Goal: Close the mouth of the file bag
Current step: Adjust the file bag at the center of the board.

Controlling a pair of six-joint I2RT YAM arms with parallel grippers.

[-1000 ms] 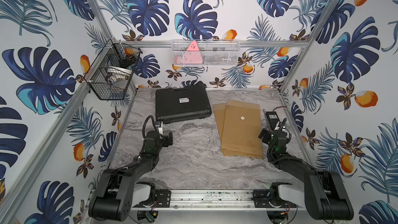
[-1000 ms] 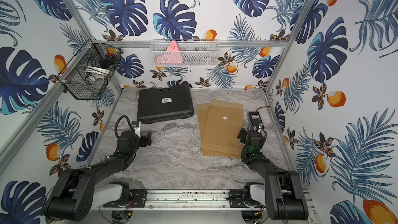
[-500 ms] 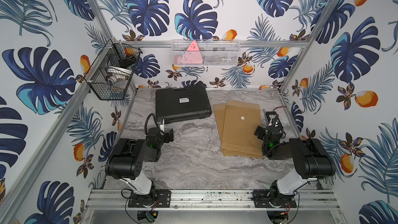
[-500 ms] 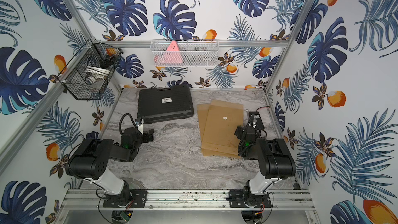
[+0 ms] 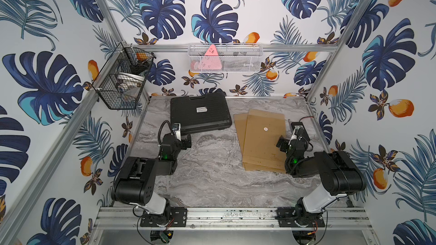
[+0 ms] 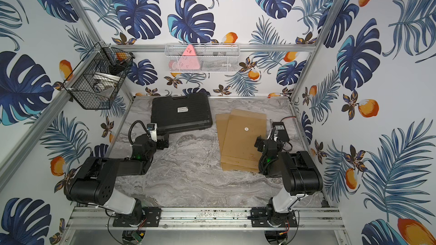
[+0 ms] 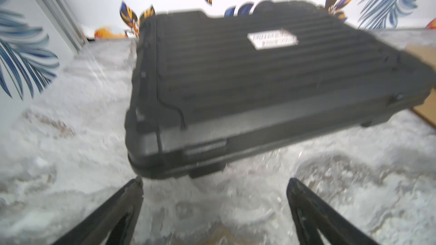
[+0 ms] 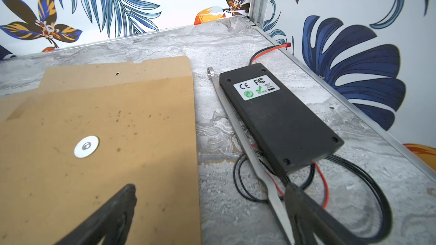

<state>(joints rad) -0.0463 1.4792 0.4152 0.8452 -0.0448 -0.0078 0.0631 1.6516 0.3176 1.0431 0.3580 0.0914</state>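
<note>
**A:** Where's the brown kraft-paper file bag?

**B:** Flat on the grey marble tabletop, on your right side. Your right gripper is spread wide astride the bag's long edge, one finger over the paper and one over the wires by the black power adapter. Your left gripper is spread too, empty, facing the black ribbed plastic case.

**A:** Anything unclear?

**B:** The bag's near corner hides behind your right arm. The left wrist view is blurred.

**A:** Since a second ago?

**B:** Both arms have moved. The bag is unmoved.

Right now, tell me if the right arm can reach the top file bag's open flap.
Probably yes. The right tool hangs open over the right edge of the file bag, and the flap lies flat and bare ahead of it. The black adapter sits beside the bag, off that path.
</note>
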